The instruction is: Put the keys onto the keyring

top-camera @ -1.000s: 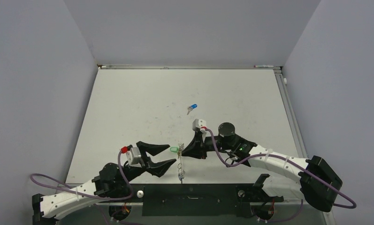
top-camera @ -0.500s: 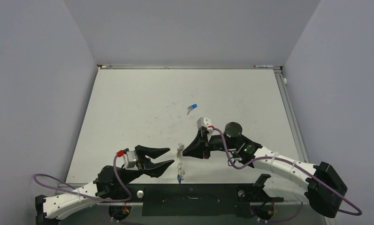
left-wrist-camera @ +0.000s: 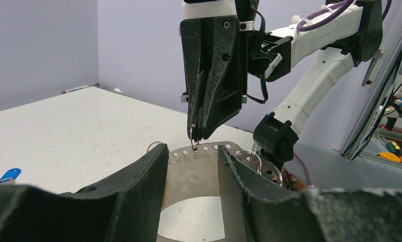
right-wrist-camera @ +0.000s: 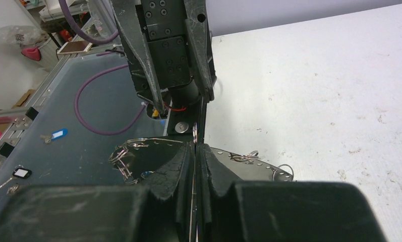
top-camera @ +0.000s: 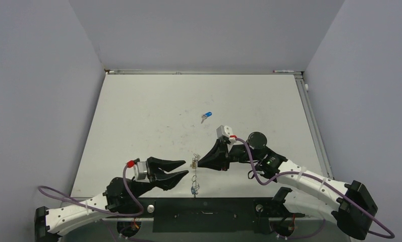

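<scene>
Well, the two arms meet nose to nose high over the near edge of the table. The right gripper is clenched tight, its tips pinching a small ring at the top of the keyring. Seen close from the left wrist, the keyring is a flat metal plate with a row of tiny numbered holes along its edge and a few split rings threaded through them. It hangs below those closed tips, clear of the tabletop.

The left gripper faces it with its jaws parted. One finger shows on each side of the plate in the wrist view, and from above the tips sit just beside the hanging plate — whether they touch it I cannot tell.

One blue key lies flat on the table, well apart from both grippers, farther out towards the middle.
</scene>
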{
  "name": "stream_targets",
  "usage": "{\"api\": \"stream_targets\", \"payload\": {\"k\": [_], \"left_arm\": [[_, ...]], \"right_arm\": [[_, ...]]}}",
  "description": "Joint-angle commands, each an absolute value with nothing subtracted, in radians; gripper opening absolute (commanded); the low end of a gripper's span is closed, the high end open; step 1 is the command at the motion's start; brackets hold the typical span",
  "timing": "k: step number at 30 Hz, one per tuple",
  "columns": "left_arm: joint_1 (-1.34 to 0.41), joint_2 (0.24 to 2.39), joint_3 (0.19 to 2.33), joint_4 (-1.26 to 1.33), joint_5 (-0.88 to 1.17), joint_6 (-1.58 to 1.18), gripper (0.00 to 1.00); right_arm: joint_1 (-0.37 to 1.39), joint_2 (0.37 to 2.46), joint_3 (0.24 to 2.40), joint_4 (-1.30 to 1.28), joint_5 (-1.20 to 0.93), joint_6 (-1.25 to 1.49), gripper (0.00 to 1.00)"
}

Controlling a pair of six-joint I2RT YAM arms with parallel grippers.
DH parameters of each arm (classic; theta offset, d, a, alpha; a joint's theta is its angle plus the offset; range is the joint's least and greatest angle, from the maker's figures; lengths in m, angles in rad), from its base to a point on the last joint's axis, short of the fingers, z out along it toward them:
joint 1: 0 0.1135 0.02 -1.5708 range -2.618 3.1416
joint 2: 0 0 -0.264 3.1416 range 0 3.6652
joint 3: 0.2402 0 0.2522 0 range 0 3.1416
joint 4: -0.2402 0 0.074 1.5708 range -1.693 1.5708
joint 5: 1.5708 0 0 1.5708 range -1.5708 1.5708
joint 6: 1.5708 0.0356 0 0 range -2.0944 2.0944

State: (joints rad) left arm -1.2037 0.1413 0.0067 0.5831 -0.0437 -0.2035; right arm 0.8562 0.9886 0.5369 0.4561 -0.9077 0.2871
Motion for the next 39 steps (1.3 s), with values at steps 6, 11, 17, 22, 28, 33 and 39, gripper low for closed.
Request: {"api": "stream_targets", "payload": {"k": [6, 11, 17, 22, 28, 33, 39], "left_arm": [[-1.206, 0.285, -0.040, 0.838, -0.025, -0.232, 0.34], [-1.206, 0.340, -0.043, 0.897, -0.032, -0.240, 0.31], [-1.206, 0.374, -0.055, 0.946, -0.043, -0.258, 0.29], [-1.206, 0.405, -0.064, 0.997, -0.051, -0.269, 0.29], [-1.206, 0.450, -0.068, 1.054, -0.050, -0.283, 0.29], [-1.206, 0.497, -0.069, 1.108, -0.049, -0.290, 0.29], [-1.206, 0.542, -0.060, 1.144, -0.044, -0.282, 0.29]], "right_arm": [[0.854, 0.946, 0.589, 0.566, -0.937, 0.313, 0.05], [0.855, 0.940, 0.586, 0.582, -0.934, 0.320, 0.05], [0.857, 0.936, 0.580, 0.620, -0.925, 0.338, 0.05], [0.856, 0.940, 0.574, 0.645, -0.921, 0.348, 0.05], [0.857, 0.942, 0.569, 0.685, -0.917, 0.368, 0.05], [0.858, 0.946, 0.568, 0.712, -0.915, 0.386, 0.05], [0.866, 0.957, 0.562, 0.737, -0.916, 0.393, 0.05]]}}
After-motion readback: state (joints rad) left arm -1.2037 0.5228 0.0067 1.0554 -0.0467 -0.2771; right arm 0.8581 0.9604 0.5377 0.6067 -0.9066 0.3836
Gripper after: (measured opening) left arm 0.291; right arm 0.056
